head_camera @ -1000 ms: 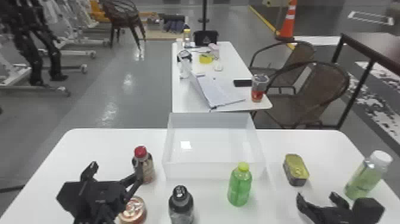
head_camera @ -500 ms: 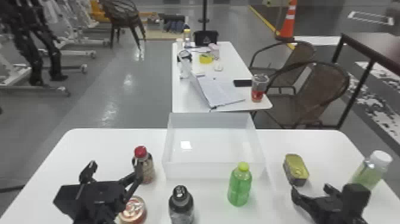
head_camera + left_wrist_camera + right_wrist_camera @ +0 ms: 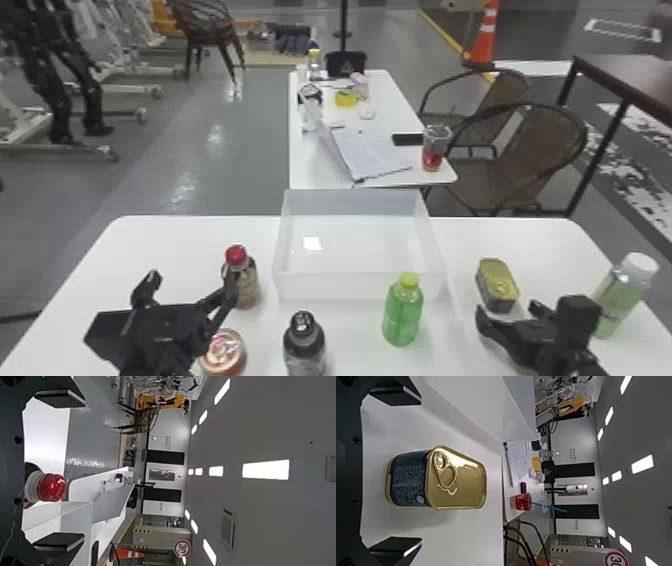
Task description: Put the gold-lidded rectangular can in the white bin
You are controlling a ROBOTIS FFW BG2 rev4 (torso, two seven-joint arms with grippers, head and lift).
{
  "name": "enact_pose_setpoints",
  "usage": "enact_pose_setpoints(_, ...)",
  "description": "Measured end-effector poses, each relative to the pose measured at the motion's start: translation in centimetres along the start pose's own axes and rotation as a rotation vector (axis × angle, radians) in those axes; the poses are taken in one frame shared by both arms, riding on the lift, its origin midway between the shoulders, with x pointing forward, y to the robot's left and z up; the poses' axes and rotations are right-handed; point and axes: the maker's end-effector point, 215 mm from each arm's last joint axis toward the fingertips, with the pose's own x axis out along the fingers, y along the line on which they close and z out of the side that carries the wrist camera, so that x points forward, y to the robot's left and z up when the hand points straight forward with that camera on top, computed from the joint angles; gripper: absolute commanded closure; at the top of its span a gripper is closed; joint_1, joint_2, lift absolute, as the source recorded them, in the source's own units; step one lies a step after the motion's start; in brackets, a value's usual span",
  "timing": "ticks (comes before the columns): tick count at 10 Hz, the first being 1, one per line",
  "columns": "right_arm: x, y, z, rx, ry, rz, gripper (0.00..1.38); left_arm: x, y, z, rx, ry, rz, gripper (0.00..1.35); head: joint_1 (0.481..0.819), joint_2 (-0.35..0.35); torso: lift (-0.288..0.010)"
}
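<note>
Released jaws on left gripper (image 3: 191, 274) and right gripper (image 3: 506, 307); with latter, now nears gold-lidded can (image 3: 497, 285); likely readies grasp.

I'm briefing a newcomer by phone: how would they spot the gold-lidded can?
On the near white table sits an open white bin. Right of it is a low, rectangular, dark-sided can. Its flat gold lid sets it apart from the capped bottles on either side.

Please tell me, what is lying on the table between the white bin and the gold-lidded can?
Nothing but bare white tabletop lies between the white bin and the gold-lidded can; the head view shows this stretch.
</note>
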Motion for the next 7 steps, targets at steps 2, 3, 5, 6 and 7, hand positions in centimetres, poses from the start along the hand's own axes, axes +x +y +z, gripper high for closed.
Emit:
enact_pose_setpoints(2, 1.7, 0.3, 0.4, -0.022, 0.016, 0.012, 0.09, 0.0, -0.2, -0.1, -0.005, 0.003, -0.009, 0.13, 0.549, 0.000, -0.100)
enact_pose_setpoints(3, 2.4, 0.3, 0.6, -0.031, 0.024, 0.016, 0.10, 0.1, -0.2, -0.2, -0.008, 0.005, -0.015, 0.13, 0.549, 0.000, -0.100)
enact_pose_setpoints(5, 2.9, 0.0, 0.4, -0.037, 0.040, 0.013, 0.13, 0.0, -0.3, -0.4, -0.015, 0.011, -0.015, 0.13, 0.549, 0.000, -0.100)
enact_pose_setpoints(6, 3.1, -0.4, 0.3, -0.045, 0.044, -0.006, 0.27, 0.0, -0.2, -0.6, -0.021, 0.014, -0.012, 0.13, 0.549, 0.000, -0.100)
enact_pose_setpoints(7, 3.1, -0.9, 0.4, -0.052, 0.046, -0.037, 0.55, -0.1, -0.1, -0.8, -0.025, 0.017, -0.010, 0.13, 0.549, 0.000, -0.100)
